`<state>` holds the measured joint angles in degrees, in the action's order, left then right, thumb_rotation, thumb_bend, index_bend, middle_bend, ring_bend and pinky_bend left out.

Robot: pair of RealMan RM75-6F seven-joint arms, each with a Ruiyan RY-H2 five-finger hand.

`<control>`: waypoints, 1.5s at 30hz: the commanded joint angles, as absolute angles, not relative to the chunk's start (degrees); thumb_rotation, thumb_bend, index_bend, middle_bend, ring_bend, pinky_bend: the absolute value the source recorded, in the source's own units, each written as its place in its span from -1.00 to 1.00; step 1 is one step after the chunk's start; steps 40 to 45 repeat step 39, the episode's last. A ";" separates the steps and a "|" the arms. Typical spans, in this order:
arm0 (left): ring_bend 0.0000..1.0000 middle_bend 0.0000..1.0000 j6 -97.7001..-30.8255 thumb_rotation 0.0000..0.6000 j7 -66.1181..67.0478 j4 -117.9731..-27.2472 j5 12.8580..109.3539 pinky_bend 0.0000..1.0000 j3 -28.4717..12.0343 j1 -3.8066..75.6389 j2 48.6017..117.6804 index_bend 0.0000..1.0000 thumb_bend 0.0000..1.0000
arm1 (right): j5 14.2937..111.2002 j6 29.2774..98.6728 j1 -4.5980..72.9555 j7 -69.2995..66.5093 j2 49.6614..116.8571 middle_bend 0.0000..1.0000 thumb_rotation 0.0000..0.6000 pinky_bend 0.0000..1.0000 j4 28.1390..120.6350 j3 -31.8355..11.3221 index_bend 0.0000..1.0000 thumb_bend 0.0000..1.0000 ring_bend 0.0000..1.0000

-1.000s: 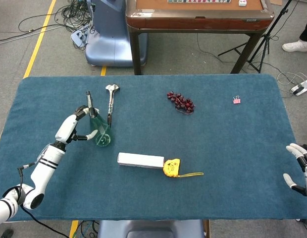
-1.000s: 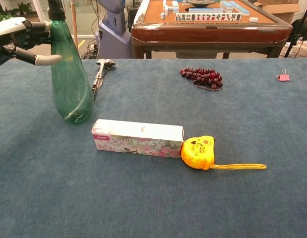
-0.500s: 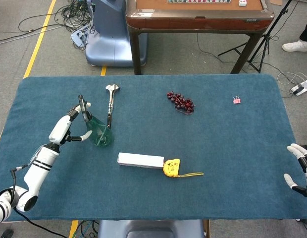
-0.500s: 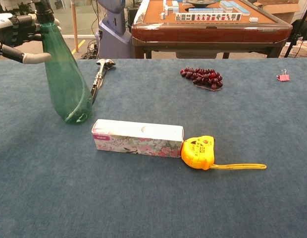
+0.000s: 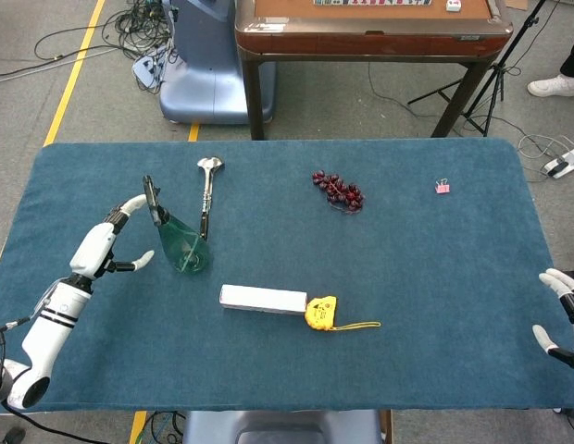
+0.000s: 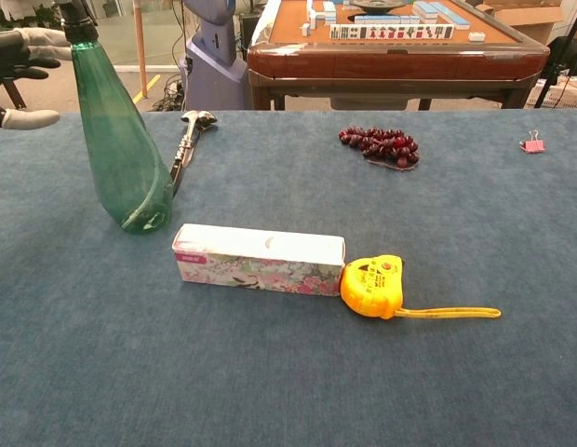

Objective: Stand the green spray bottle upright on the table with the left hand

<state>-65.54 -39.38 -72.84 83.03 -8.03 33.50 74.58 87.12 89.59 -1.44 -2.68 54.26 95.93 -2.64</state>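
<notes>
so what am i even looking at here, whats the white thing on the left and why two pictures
It is one table seen by two cameras on a robot: the head view looks down from above, the chest view looks across from lower down. The white thing is the left robot hand, on an arm coming in from the lower left. Its fingers are spread beside the green spray bottle, which stands on its base, leaning toward the hand. The fingers reach near the bottle's neck, and I cannot tell whether they touch it. The right robot hand is held open above the table's right edge, holding nothing. Also on the blue cloth: a metal tool, a flowered box, a yellow tape measure, dark red beads and a pink clip.
</notes>
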 commanded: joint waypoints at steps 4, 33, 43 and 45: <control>-0.96 -0.88 -69.04 1.00 -28.48 -78.98 76.36 -1.00 -8.59 28.21 71.59 -0.82 -0.36 | 86.92 89.11 -1.21 -3.12 54.43 -0.60 1.00 -0.76 95.38 -2.71 -0.58 -0.50 -0.83; -0.95 -0.88 -88.58 1.00 -5.13 -95.42 82.99 -1.00 -0.93 9.71 65.28 -0.67 -0.36 | 88.80 86.46 1.24 -5.74 55.69 -0.56 1.00 -0.76 94.06 -2.30 -0.54 -0.50 -0.82; -0.95 -0.88 -89.86 1.00 -0.67 -95.61 85.38 -1.00 -0.35 8.67 66.17 -0.66 -0.36 | 88.85 86.71 1.13 -5.55 55.67 -0.56 1.00 -0.76 94.10 -2.19 -0.54 -0.50 -0.82; -0.95 -0.88 -89.86 1.00 -0.67 -95.61 85.38 -1.00 -0.35 8.67 66.17 -0.66 -0.36 | 88.85 86.71 1.13 -5.55 55.67 -0.56 1.00 -0.76 94.10 -2.19 -0.54 -0.50 -0.82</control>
